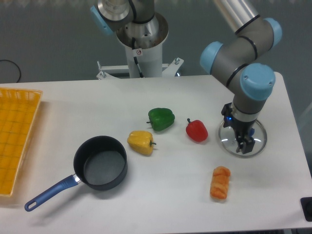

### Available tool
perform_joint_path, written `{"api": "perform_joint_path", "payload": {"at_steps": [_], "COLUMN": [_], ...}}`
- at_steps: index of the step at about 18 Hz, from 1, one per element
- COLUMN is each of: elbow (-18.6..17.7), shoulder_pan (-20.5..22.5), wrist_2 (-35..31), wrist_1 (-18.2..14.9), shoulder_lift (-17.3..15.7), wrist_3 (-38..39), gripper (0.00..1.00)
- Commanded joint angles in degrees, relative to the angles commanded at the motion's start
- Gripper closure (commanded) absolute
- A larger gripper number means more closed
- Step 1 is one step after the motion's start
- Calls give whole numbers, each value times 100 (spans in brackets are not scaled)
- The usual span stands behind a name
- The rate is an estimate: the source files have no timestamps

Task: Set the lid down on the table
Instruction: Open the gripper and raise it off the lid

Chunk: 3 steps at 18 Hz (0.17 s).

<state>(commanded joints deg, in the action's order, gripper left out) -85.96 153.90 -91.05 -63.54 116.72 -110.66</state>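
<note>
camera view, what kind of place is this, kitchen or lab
Most likely a robotics lab set up as a mock kitchen: an arm with a gripper over a glass lid, a bare white table, and toy-like peppers beside a saucepan.

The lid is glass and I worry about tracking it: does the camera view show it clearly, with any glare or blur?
In the camera view the lid reads mainly by its thin rim, sharp and without strong glare; the white table shows through it. The pincer covers its centre. Lighting is even, shadows soft.
</note>
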Motion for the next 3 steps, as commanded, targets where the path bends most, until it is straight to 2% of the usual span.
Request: {"api": "perform_joint_path", "payload": {"at_steps": [3], "elbow": [0], "shoulder_pan": [-62], "wrist_2": [-80], "wrist_1": [9], "shoulder_lift": [9], "wrist_3": [26], "gripper": [0]}}
